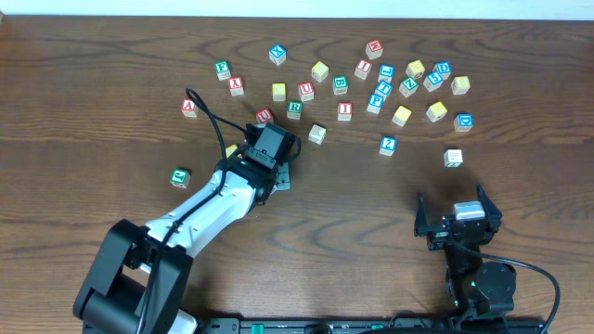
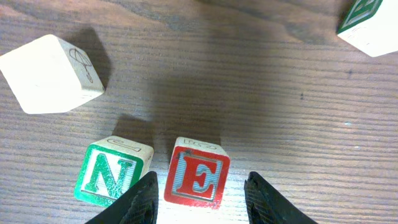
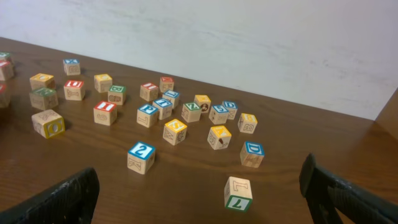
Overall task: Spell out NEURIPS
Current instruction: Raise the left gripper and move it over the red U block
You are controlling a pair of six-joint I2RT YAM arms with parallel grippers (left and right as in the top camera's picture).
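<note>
Left tool part open astride red E block, letter upright, green N block alongside; right tool wide

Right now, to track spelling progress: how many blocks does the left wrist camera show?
4: picture block upper left, N block and E block bottom centre, cropped block top right.

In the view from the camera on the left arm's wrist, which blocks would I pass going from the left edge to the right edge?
cream block with a small line drawing on its side → green N block → red E block → green-lettered block, cut off at the top right corner.
</note>
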